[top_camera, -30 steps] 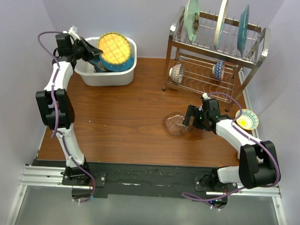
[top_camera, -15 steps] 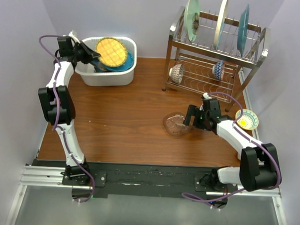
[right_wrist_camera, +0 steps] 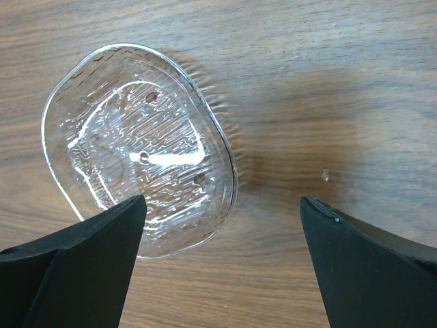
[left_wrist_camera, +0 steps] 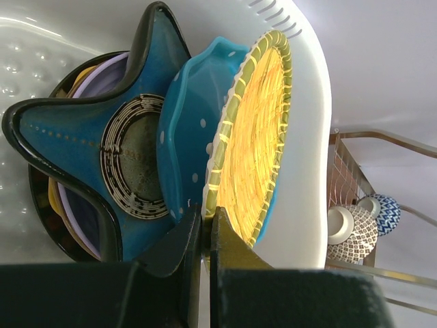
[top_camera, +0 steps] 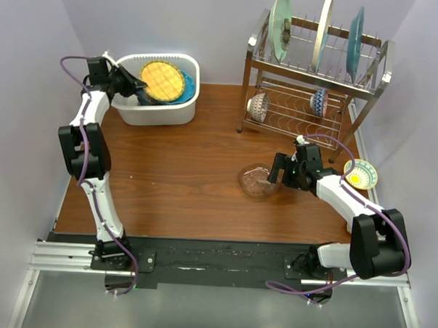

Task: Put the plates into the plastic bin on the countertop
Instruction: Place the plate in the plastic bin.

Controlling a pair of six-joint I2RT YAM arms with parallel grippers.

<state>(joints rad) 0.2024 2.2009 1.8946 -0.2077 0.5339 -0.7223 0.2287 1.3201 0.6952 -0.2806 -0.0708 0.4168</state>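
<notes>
My left gripper (top_camera: 132, 81) is shut on the rim of the amber plate (top_camera: 163, 80) with a yellow-green rim and holds it tilted inside the white plastic bin (top_camera: 163, 116). In the left wrist view my left gripper (left_wrist_camera: 205, 222) pinches the amber plate's (left_wrist_camera: 256, 137) edge. The plate leans on a blue dotted plate (left_wrist_camera: 188, 130) and a blue star-shaped plate (left_wrist_camera: 75, 130) stacked over others in the bin (left_wrist_camera: 307, 137). My right gripper (top_camera: 274, 174) is open just above the countertop (top_camera: 182, 170), beside a clear glass plate (top_camera: 254, 180). In the right wrist view its jaws (right_wrist_camera: 222, 203) straddle the glass plate's (right_wrist_camera: 136, 150) right edge.
A steel dish rack (top_camera: 368, 87) stands at the back right with three plates upright on top (top_camera: 324, 30) and two small bowls (top_camera: 258, 106) on its lower shelf. A patterned bowl (top_camera: 360, 174) sits near the right table edge.
My left gripper has lowered the amber plate farther into the bin. The right arm has not moved.
</notes>
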